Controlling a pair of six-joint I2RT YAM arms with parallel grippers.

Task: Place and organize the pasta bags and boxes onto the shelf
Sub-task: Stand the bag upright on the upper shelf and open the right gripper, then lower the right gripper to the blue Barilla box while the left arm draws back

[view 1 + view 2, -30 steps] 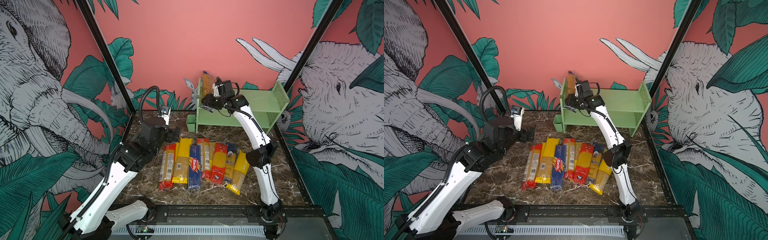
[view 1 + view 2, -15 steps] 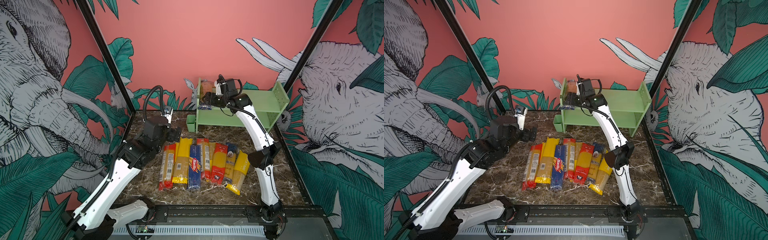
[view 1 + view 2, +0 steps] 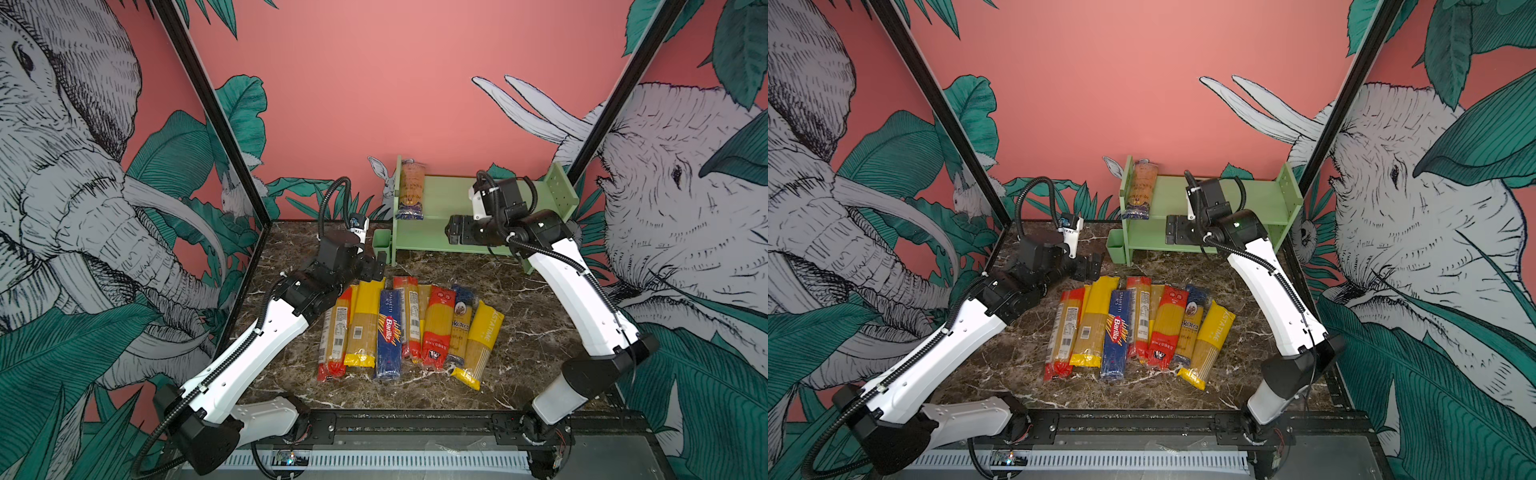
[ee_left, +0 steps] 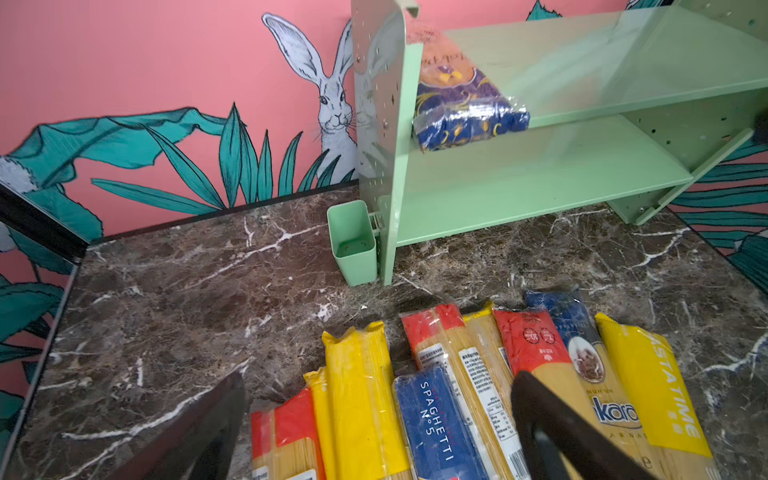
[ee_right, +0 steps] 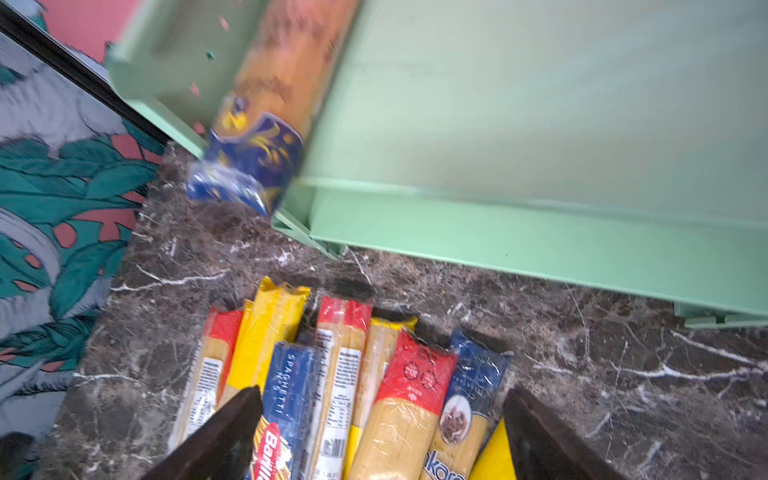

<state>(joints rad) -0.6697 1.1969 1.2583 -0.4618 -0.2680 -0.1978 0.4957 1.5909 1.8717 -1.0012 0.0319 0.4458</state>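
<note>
One green shelf (image 3: pixel 444 195), one small cup (image 3: pixel 381 245); one pasta bag (image 3: pixel 410 187) shelved, about nine packs (image 3: pixel 438 324) below

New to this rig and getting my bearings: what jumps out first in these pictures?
A bright row of spaghetti packs lies side by side in the middle of the dark marble table. One more pack lies on the top tier of the light green shelf, against a side panel, its blue end overhanging the front.
</note>
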